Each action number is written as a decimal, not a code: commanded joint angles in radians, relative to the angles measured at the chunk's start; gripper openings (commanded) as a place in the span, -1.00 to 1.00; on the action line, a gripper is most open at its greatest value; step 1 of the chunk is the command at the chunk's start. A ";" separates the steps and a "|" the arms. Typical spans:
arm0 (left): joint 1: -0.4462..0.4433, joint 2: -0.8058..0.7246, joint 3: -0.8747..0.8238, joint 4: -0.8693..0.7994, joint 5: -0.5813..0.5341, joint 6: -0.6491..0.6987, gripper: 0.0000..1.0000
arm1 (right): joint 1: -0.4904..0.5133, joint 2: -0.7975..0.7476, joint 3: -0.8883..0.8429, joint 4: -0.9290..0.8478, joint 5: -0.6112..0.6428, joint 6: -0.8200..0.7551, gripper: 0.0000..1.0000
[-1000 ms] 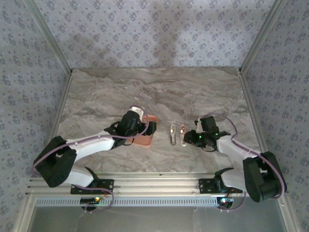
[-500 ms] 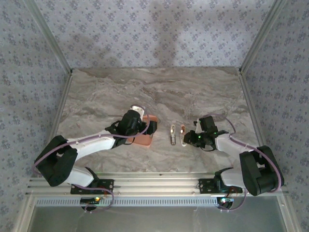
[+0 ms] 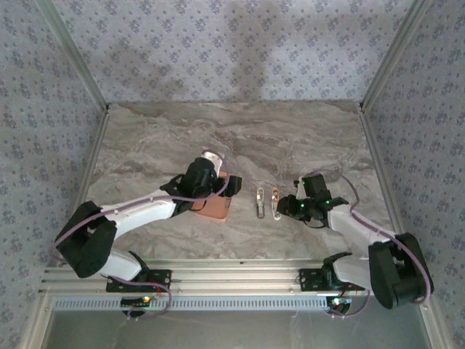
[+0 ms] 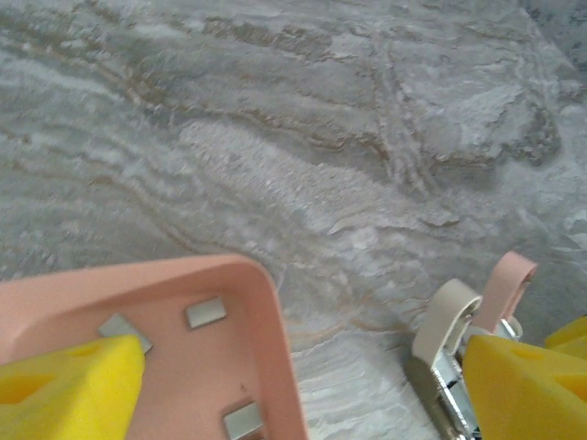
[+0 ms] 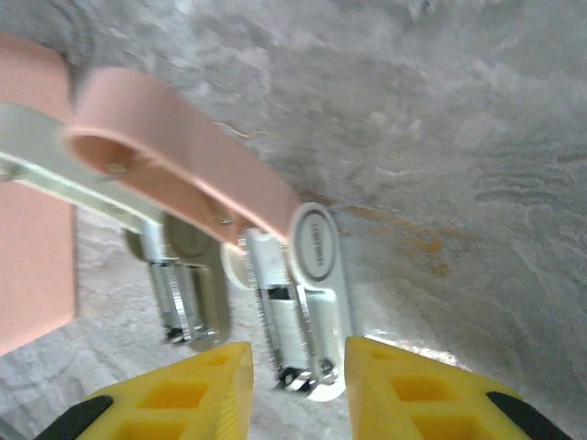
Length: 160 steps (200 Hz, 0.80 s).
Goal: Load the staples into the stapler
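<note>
The stapler (image 3: 275, 203) lies folded open on the marble table, its pink lid (image 5: 174, 156) swung away from the white base with the metal channel (image 5: 293, 312). My right gripper (image 5: 298, 350) is open, its yellow fingers (image 5: 413, 394) either side of the base's near end with a gap on both sides. Grey staples (image 4: 204, 313) lie in the salmon-orange tray (image 4: 266, 302). My left gripper (image 4: 303, 357) is wide open over the tray's right wall, one finger (image 4: 69, 385) high above the tray and the other toward the stapler (image 4: 445, 321). It holds nothing.
The tray (image 3: 216, 207) sits just left of the stapler, under the left wrist. Metal frame posts and patterned walls bound the table (image 3: 240, 138) at the back and both sides. The far half of the table is bare marble.
The left wrist has risen and shifted slightly toward the stapler, over the tray. The right gripper stays at the stapler's near end, hardly moved.
</note>
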 commanded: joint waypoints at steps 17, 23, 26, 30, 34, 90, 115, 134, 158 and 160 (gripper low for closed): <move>-0.004 0.063 0.158 -0.077 0.141 0.091 0.75 | -0.027 -0.106 0.028 -0.108 -0.032 0.031 -0.31; -0.004 0.080 0.185 -0.091 0.159 0.098 0.74 | -0.027 -0.117 0.026 -0.109 -0.034 0.043 -0.29; -0.003 0.089 0.201 -0.101 0.169 0.103 0.74 | -0.028 -0.122 0.025 -0.110 -0.037 0.048 -0.29; -0.004 0.102 0.221 -0.117 0.181 0.109 0.73 | -0.027 -0.128 0.024 -0.109 -0.041 0.053 -0.28; -0.004 0.116 0.245 -0.135 0.196 0.115 0.73 | -0.028 -0.134 0.021 -0.109 -0.047 0.053 -0.27; -0.016 0.349 0.589 -0.433 0.441 0.228 0.42 | -0.025 -0.211 -0.070 -0.064 -0.086 0.204 -0.24; -0.034 0.437 0.707 -0.546 0.453 0.272 0.41 | -0.025 -0.231 -0.108 -0.048 -0.098 0.244 -0.26; -0.038 0.501 0.798 -0.624 0.471 0.279 0.33 | -0.023 -0.233 -0.133 -0.023 -0.113 0.268 -0.28; -0.048 0.576 0.905 -0.720 0.484 0.297 0.20 | -0.024 -0.230 -0.170 0.029 -0.129 0.308 -0.29; -0.050 0.581 0.913 -0.726 0.483 0.298 0.19 | -0.023 -0.230 -0.172 0.034 -0.130 0.312 -0.29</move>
